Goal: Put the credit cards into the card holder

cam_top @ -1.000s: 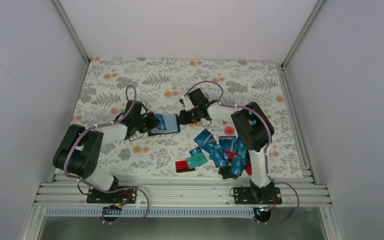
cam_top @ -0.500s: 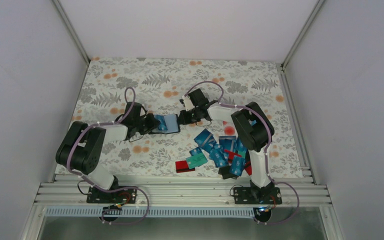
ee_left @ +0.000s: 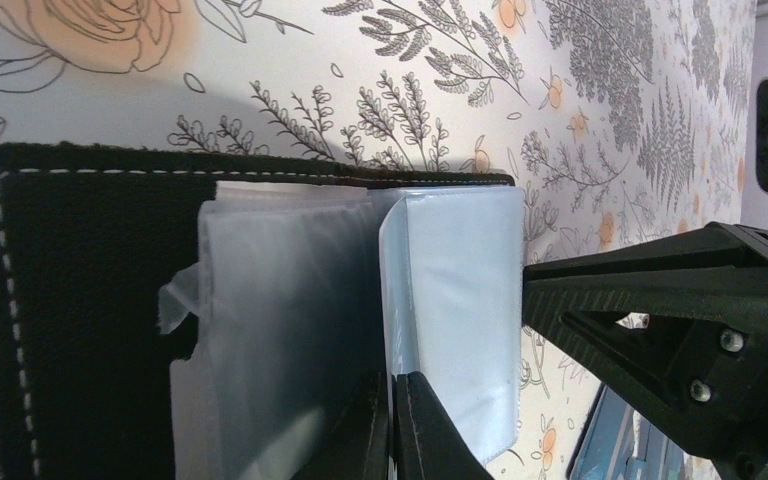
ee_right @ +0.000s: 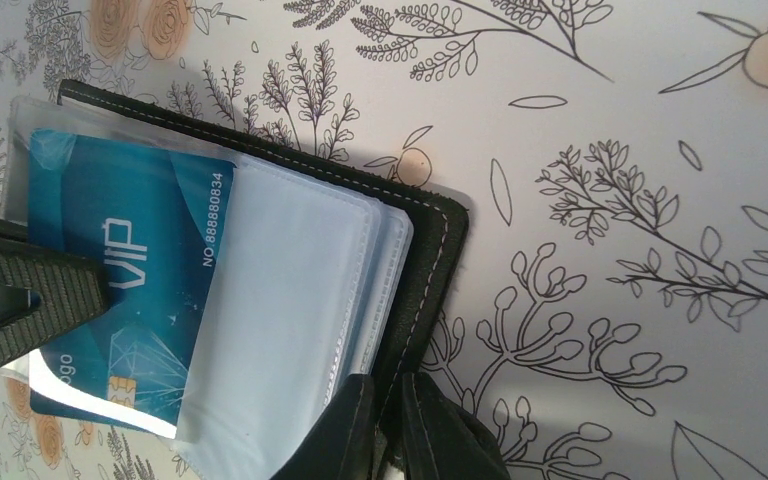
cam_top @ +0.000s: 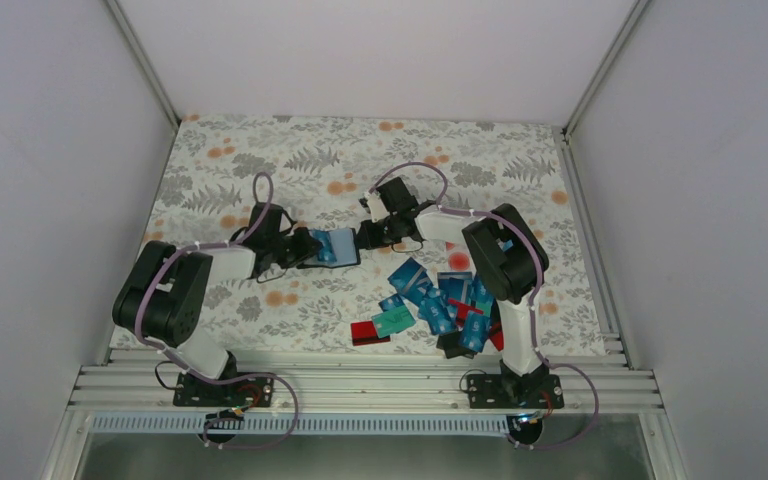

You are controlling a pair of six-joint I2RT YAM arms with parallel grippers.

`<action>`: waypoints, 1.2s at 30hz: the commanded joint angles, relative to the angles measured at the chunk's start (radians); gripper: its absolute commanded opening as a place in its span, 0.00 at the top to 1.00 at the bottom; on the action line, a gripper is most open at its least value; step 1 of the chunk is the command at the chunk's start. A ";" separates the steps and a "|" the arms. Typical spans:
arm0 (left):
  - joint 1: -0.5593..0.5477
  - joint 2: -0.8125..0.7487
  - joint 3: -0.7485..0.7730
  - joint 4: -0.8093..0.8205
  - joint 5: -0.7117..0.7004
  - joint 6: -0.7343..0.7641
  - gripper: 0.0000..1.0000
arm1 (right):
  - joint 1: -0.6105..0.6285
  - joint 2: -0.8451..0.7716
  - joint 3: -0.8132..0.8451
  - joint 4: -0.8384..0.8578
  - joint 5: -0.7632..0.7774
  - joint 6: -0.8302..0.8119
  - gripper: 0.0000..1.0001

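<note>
Your left gripper (ee_left: pixel 390 428) pinches the card holder (ee_left: pixel 80 300) by a clear sleeve (ee_left: pixel 460 300); your right gripper (ee_right: pixel 392 415) clamps its black edge (ee_right: pixel 432 270).

Lower edge of card holder (ee_left: pixel 80 300) visible in top view

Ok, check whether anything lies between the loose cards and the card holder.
Nothing visible lies on the cloth between the loose cards and the card holder. Both grippers are busy, though: the left gripper pinches a clear sleeve and the right gripper pinches the holder's black edge.
</note>
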 commanded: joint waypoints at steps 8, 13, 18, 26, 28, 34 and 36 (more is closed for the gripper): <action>-0.001 0.047 0.030 -0.113 0.055 0.087 0.98 | 0.001 0.030 -0.024 -0.095 0.007 0.005 0.90; 0.000 0.068 0.027 -0.094 0.070 0.076 0.98 | 0.002 0.030 -0.025 -0.096 0.005 0.005 0.90; -0.001 0.089 0.016 -0.048 0.081 0.054 0.98 | 0.001 0.031 -0.026 -0.095 -0.001 0.006 0.90; -0.002 0.127 0.023 -0.019 0.102 0.038 0.98 | 0.002 0.033 -0.023 -0.097 -0.006 0.007 0.91; -0.003 0.135 0.022 -0.009 0.107 0.031 0.98 | 0.001 0.034 -0.021 -0.097 -0.008 0.007 0.91; -0.011 0.149 0.028 0.008 0.112 0.015 0.98 | 0.001 0.046 -0.017 -0.094 -0.015 0.009 0.92; -0.014 0.154 0.030 0.013 0.114 0.009 0.98 | 0.001 0.047 -0.018 -0.092 -0.016 0.009 0.92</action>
